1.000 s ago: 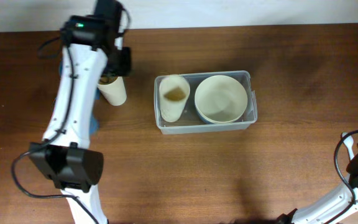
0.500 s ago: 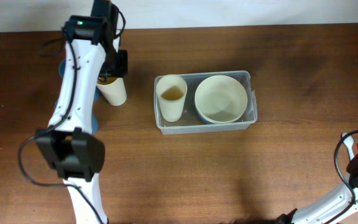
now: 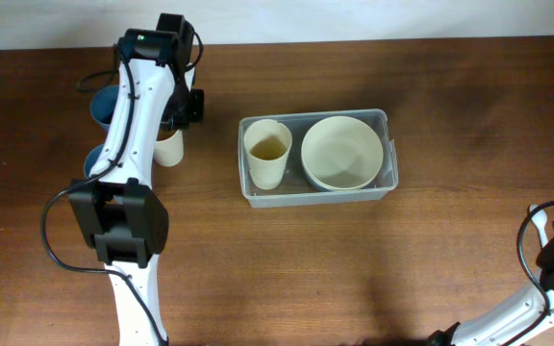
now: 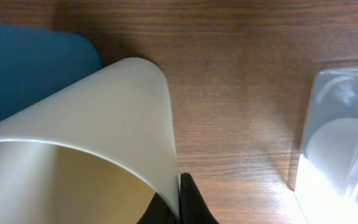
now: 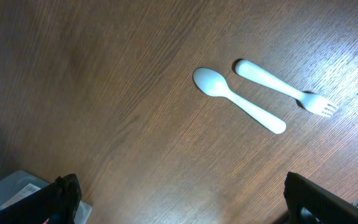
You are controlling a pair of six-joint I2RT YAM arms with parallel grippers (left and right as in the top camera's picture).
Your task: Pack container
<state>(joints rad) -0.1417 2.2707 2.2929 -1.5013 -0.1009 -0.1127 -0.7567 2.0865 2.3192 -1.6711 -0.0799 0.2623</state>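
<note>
My left pincer (image 4: 179,205): closed hard, the black tips pinching the thin wall of the loose cup (image 3: 168,146) at its rim.
Loose cup: cream, left of the container and apart from it. My own arm hides most of it from above, so I cannot tell whether it rests on the table (image 3: 402,259).
Container (image 3: 315,198): clear plastic, on the wood near the middle, its long side running left to right.
Inside it: the packed cup (image 3: 267,154) stands upright in the left end, and the cream bowl (image 3: 341,152) fills the right end just beside it.
Far left: a blue bowl (image 3: 102,100) and a second blue bowl (image 3: 92,165), both partly under my left arm.
My right pincer (image 5: 179,186): jaws spread wide with nothing between them, over bare wood at the near right corner.
Below it: a white spoon (image 5: 238,99) and a white fork (image 5: 284,87) lie side by side, near each other but not touching.
</note>
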